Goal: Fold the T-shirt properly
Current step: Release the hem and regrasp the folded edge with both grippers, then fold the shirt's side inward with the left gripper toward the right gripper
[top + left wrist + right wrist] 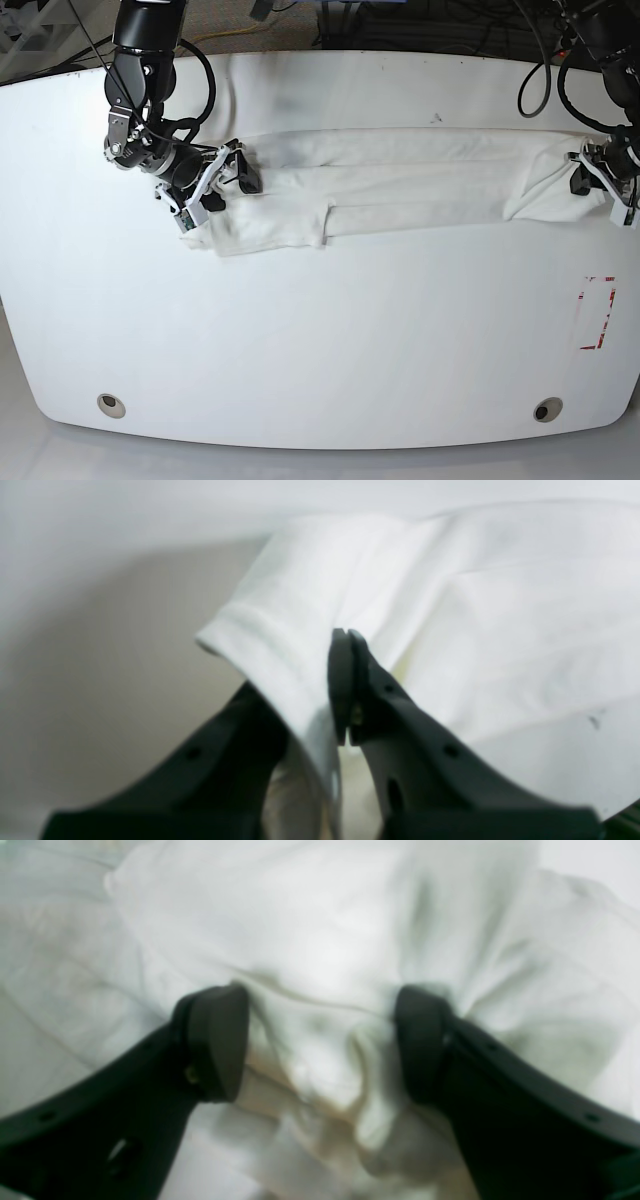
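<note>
Left hand [345,690] pinches hemmed edge; T-shirt [400,185] long, plain white, creased.

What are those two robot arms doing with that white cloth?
They are folding a white T-shirt, which lies as a long band across the white table. The left pincer is pinched shut on one end of the fabric. At the other end, the right pincer is spread wide with bunched cloth between its fingers, not yet clamped.

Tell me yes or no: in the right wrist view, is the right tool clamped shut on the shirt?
No. The right tool stands wide open, T-shirt fabric bunched between its pads.
</note>
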Robot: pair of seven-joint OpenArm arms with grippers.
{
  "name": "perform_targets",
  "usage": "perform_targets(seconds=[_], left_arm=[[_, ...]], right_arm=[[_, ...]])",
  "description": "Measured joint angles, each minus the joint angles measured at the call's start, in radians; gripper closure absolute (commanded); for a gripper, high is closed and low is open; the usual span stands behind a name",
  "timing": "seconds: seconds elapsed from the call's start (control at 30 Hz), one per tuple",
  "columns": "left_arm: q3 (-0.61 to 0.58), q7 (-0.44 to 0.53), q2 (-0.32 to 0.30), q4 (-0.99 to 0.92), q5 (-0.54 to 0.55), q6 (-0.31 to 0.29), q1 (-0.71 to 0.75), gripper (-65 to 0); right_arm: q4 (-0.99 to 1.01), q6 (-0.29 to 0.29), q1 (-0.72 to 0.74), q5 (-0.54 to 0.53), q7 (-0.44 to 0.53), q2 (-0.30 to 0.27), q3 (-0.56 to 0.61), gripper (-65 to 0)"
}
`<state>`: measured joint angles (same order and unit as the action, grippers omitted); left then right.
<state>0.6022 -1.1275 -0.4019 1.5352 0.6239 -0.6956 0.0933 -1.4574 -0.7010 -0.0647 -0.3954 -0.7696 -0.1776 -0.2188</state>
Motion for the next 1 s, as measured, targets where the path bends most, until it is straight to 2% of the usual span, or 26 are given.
perform_targets(seconds=[0.17,0.3,0.37,0.4,0.53,0.63,0.7,0.87,0.9,1.0], left_arm=[[-0.124,-0.076,0.09,0.172,0.017,-0.002,0.002,-4.9],[-0.241,-0.083,0.14,0.199,0.014,-0.002,-0.034,-5.0],[-0.307,-0.09,0.146,0.198,-0.002,-0.002,-0.06,-5.0],[-0.333,-0.087,0.147,0.198,0.0,0.003,-0.072,-5.0],[-0.407,-0.066,0.154,0.172,0.028,0.089,-0.112,-5.0],[-0.421,-0.079,0.177,0.129,0.006,0.094,-0.122,-6.0],[-0.42,-0.08,0.19,0.117,0.002,0.098,-0.121,-12.9],[-0.458,-0.079,0.211,0.11,0.006,0.101,-0.124,-42.4],[-0.467,-0.08,0.21,0.11,0.006,0.102,-0.124,-46.1],[-0.467,-0.08,0.217,0.11,0.005,0.105,-0.129,-46.4]], right_arm=[[0.0,-0.005,0.001,0.0,0.0,0.003,0.002,-44.4],[0.002,-0.006,0.0,0.0,0.002,0.003,0.002,-44.4],[0.001,-0.006,0.0,0.0,0.0,0.003,0.002,-44.4],[0.001,-0.006,0.0,0.0,0.0,0.003,0.002,-44.4],[0.002,-0.006,0.0,-0.002,0.002,0.003,0.002,-44.4],[0.001,-0.006,0.0,-0.001,0.001,0.003,0.002,-44.4],[0.001,-0.006,0.0,-0.001,0.0,0.003,0.002,-44.4],[0.001,-0.006,0.0,-0.001,0.0,0.003,0.002,-44.4],[0.001,-0.006,0.0,-0.001,0.0,0.003,0.002,-44.4],[0.001,-0.006,0.0,-0.001,0.001,0.003,0.002,-44.4]])
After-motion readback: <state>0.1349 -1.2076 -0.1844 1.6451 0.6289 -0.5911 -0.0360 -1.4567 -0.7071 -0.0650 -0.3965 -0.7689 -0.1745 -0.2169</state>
